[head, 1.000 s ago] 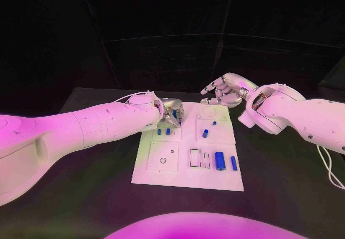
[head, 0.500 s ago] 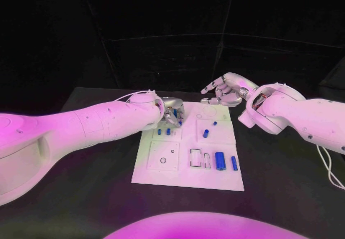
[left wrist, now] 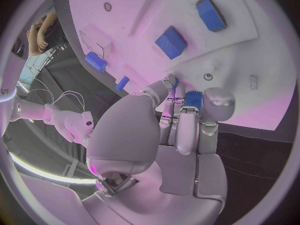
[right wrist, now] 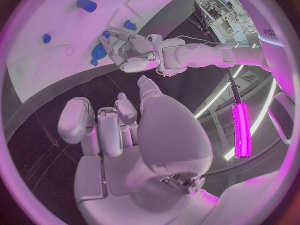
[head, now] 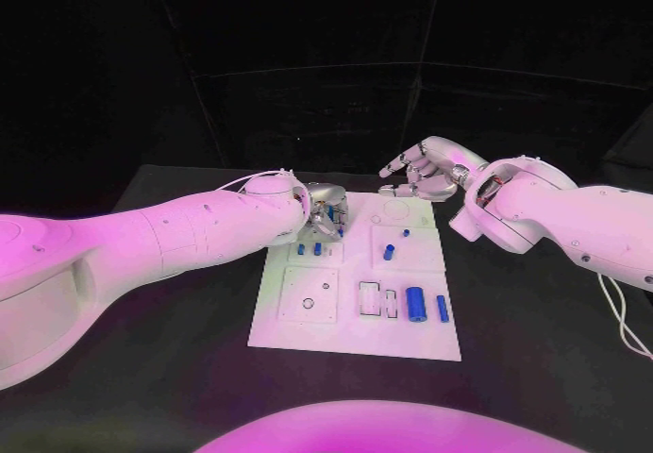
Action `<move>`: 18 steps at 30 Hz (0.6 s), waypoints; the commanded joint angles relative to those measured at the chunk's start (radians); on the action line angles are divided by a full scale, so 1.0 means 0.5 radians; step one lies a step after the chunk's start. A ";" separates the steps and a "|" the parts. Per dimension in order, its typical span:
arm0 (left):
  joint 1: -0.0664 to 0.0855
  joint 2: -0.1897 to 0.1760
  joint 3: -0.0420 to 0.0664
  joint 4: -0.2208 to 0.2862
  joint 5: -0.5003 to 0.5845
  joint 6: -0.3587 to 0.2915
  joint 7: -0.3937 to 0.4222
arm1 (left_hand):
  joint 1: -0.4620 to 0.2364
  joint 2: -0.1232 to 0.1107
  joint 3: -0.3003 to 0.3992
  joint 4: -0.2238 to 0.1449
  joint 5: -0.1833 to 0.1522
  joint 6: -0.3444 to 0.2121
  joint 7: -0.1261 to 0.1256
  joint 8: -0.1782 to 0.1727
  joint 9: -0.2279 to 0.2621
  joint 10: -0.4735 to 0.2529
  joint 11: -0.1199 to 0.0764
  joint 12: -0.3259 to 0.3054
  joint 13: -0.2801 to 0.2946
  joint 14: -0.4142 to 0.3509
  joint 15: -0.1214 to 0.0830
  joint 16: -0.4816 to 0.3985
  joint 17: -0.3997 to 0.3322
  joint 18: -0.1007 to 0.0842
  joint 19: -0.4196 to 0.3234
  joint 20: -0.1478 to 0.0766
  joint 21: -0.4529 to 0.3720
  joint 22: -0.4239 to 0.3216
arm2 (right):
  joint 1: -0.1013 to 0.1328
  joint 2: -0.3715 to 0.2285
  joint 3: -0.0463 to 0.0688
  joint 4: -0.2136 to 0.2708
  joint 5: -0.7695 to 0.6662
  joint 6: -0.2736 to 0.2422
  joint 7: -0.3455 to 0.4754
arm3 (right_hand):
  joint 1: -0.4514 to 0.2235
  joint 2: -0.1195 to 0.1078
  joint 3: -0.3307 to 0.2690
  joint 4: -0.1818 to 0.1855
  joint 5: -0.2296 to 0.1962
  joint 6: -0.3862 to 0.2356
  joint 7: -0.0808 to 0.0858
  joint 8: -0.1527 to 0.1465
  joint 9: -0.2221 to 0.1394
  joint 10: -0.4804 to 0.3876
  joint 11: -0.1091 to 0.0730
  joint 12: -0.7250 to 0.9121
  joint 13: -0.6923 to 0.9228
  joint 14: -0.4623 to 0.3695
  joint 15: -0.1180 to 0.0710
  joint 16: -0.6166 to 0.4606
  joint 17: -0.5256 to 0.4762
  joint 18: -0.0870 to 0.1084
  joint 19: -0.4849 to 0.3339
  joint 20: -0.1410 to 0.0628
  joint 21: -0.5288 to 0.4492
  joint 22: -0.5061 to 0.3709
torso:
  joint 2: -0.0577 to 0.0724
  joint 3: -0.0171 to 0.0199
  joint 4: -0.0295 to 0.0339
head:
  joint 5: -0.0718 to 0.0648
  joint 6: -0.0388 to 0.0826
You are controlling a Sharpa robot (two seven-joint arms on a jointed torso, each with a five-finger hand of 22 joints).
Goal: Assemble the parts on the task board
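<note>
Black counter (head: 163, 377), seen from above, its far edge running into a dark background. One thing lies directly on it: the white task board (head: 357, 338), a flat rectangular plate resting near the middle of the counter, its long sides running away from the viewer. The board's near edge sits well in from the counter's front. Dark counter surface borders the board on its left, right and near sides. The board's upper face carries shallow outlined recesses and several small blue parts (head: 416, 304).
</note>
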 commanded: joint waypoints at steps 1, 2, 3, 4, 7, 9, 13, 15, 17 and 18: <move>-0.009 -0.001 -0.005 0.002 -0.016 0.000 0.002 | 0.000 0.023 0.013 0.000 -0.002 0.018 -0.002 -0.011 -0.003 0.020 0.001 -0.008 -0.003 0.027 -0.019 0.005 0.002 -0.024 0.017 0.001 0.014 0.005 | 0.004 0.001 0.001 0.003 0.005 0.001 0.015 | -0.002 0.015 -0.010 -0.005 0.011 -0.013 0.000 0.012 -0.001 -0.008 -0.002 -0.003 0.001 0.089 -0.011 -0.010 0.002 0.034 -0.013 0.005 -0.013 0.000 | -0.001 -0.0008 0.002 | 0.000 0.001; -0.009 -0.004 -0.005 0.007 -0.016 -0.015 0.012 | -0.001 0.022 0.016 -0.002 -0.002 0.020 -0.002 -0.011 -0.004 0.022 0.000 -0.009 -0.004 0.027 -0.019 0.006 0.002 -0.024 0.017 0.001 0.017 0.009 | 0.004 0.001 0.001 0.002 0.005 0.001 0.015 | -0.002 0.015 -0.010 -0.005 0.011 -0.013 0.000 0.012 -0.001 -0.008 -0.002 -0.003 0.001 0.089 -0.011 -0.010 0.002 0.034 -0.013 0.005 -0.013 0.000 | -0.001 -0.0016 0.001 | -0.001 0.003; -0.010 -0.007 -0.005 0.013 -0.015 -0.031 0.022 | -0.003 0.021 0.019 -0.003 -0.002 0.022 -0.002 -0.012 -0.004 0.024 0.001 -0.010 -0.006 0.027 -0.019 0.007 0.003 -0.025 0.018 0.001 0.021 0.013 | 0.004 0.001 0.001 0.002 0.005 0.001 0.016 | -0.002 0.015 -0.010 -0.005 0.011 -0.013 0.000 0.012 -0.001 -0.008 -0.002 -0.003 0.001 0.089 -0.011 -0.010 0.002 0.034 -0.013 0.005 -0.013 0.000 | -0.001 -0.0020 0.001 | -0.001 0.004; -0.010 -0.010 -0.005 0.020 -0.015 -0.044 0.030 | -0.003 0.021 0.020 -0.003 -0.002 0.023 -0.002 -0.012 -0.004 0.025 0.001 -0.010 -0.006 0.028 -0.019 0.008 0.004 -0.025 0.019 0.001 0.022 0.015 | 0.004 0.001 0.001 0.002 0.005 0.001 0.016 | -0.002 0.015 -0.010 -0.005 0.011 -0.013 0.000 0.012 -0.001 -0.008 -0.002 -0.003 0.001 0.089 -0.011 -0.010 0.002 0.034 -0.013 0.005 -0.013 0.000 | -0.001 -0.0026 0.002 | -0.001 0.006; -0.010 -0.032 -0.003 0.057 -0.004 -0.095 0.058 | -0.009 0.017 0.025 -0.005 -0.002 0.025 0.000 -0.015 -0.006 0.027 0.002 -0.013 -0.009 0.029 -0.019 0.009 0.005 -0.027 0.022 0.001 0.032 0.025 | 0.004 0.001 0.001 -0.001 0.005 0.001 0.017 | -0.002 0.015 -0.010 -0.005 0.011 -0.013 0.000 0.012 -0.001 -0.008 -0.002 -0.003 0.001 0.089 -0.011 -0.010 0.002 0.034 -0.013 0.005 -0.013 0.000 | -0.002 -0.0029 0.002 | -0.001 0.008; -0.009 -0.049 -0.002 0.082 0.007 -0.122 0.068 | -0.012 0.015 0.028 -0.006 -0.002 0.025 0.000 -0.016 -0.007 0.028 0.003 -0.016 -0.011 0.030 -0.019 0.010 0.006 -0.028 0.023 0.001 0.037 0.031 | 0.004 0.001 0.001 -0.002 0.005 0.000 0.017 | -0.002 0.015 -0.010 -0.005 0.011 -0.013 0.000 0.012 -0.001 -0.008 -0.002 -0.003 0.001 0.089 -0.011 -0.010 0.002 0.034 -0.013 0.005 -0.013 0.000 | -0.003 -0.0025 0.003 | 0.000 0.009; -0.008 -0.097 0.019 0.150 0.034 -0.180 0.078 | -0.020 0.010 0.035 -0.008 -0.002 0.029 0.002 -0.019 -0.009 0.032 0.004 -0.020 -0.015 0.032 -0.018 0.013 0.009 -0.030 0.027 0.001 0.047 0.041 | 0.004 0.001 0.001 -0.005 0.005 -0.001 0.018 | -0.002 0.015 -0.010 -0.005 0.011 -0.013 0.000 0.012 -0.001 -0.008 -0.002 -0.003 0.001 0.089 -0.011 -0.010 0.002 0.034 -0.013 0.005 -0.013 0.000 | -0.004 -0.0005 0.005 | 0.004 0.014; -0.007 -0.119 0.039 0.176 0.045 -0.198 0.080 | -0.020 0.010 0.035 -0.008 -0.002 0.029 0.002 -0.019 -0.009 0.032 0.004 -0.020 -0.015 0.032 -0.018 0.013 0.009 -0.030 0.027 0.001 0.047 0.041 | 0.004 0.001 0.001 -0.005 0.005 -0.001 0.019 | -0.002 0.015 -0.010 -0.005 0.011 -0.013 0.000 0.012 -0.001 -0.008 -0.002 -0.003 0.001 0.089 -0.011 -0.010 0.002 0.034 -0.013 0.005 -0.013 0.000 | -0.003 -0.0012 0.006 | 0.005 0.018; -0.007 -0.145 0.059 0.203 0.056 -0.215 0.082 | -0.025 0.007 0.040 -0.010 -0.002 0.032 0.002 -0.021 -0.010 0.035 0.004 -0.023 -0.018 0.033 -0.018 0.014 0.008 -0.031 0.028 0.001 0.051 0.046 | 0.004 0.000 0.001 -0.006 0.005 -0.001 0.020 | -0.002 0.015 -0.010 -0.005 0.011 -0.013 0.000 0.012 -0.001 -0.008 -0.002 -0.003 0.001 0.089 -0.011 -0.010 0.002 0.034 -0.013 0.005 -0.013 0.000 | -0.002 -0.0026 0.005 | 0.005 0.022; -0.007 -0.160 0.069 0.218 0.066 -0.223 0.082 | -0.025 0.007 0.040 -0.010 -0.002 0.032 0.002 -0.021 -0.010 0.035 0.004 -0.023 -0.018 0.033 -0.018 0.014 0.008 -0.031 0.028 0.001 0.051 0.046 | 0.004 0.000 0.001 -0.006 0.005 -0.001 0.020 | -0.002 0.015 -0.010 -0.005 0.011 -0.013 0.000 0.012 -0.001 -0.008 -0.002 -0.003 0.001 0.089 -0.011 -0.010 0.002 0.034 -0.013 0.005 -0.013 0.000 | -0.003 -0.0030 0.006 | 0.004 0.021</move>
